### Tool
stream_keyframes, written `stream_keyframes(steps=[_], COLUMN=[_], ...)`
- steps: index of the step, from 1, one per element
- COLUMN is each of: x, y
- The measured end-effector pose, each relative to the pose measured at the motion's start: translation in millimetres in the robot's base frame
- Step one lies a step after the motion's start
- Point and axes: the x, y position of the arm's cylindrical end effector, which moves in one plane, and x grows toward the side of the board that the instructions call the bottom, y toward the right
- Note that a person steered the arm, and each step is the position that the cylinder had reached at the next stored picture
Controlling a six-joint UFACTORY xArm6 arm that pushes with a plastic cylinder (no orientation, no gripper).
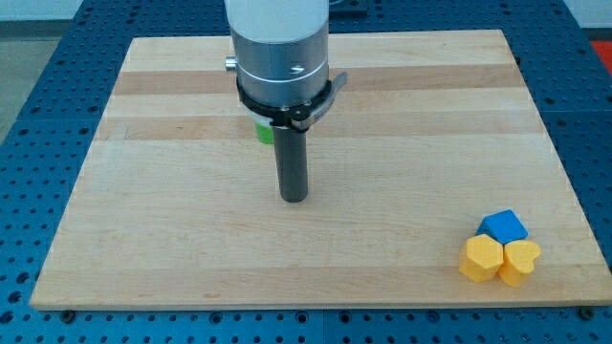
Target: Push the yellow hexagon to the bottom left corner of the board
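Note:
The yellow hexagon (480,258) lies near the board's bottom right corner. It touches a yellow heart-shaped block (520,261) on its right and a blue cube (504,227) just above. My tip (294,198) rests on the board near the middle, far to the left of these blocks. A green block (263,132) shows partly behind the rod, above the tip; its shape is hidden.
The wooden board (172,239) lies on a blue perforated table (29,143). The arm's wide grey body (280,57) hangs over the board's upper middle.

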Motion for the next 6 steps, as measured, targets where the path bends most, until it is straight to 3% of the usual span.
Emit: stream_keyframes(steps=[4,6], x=[-6,-6], y=[-66,-67])
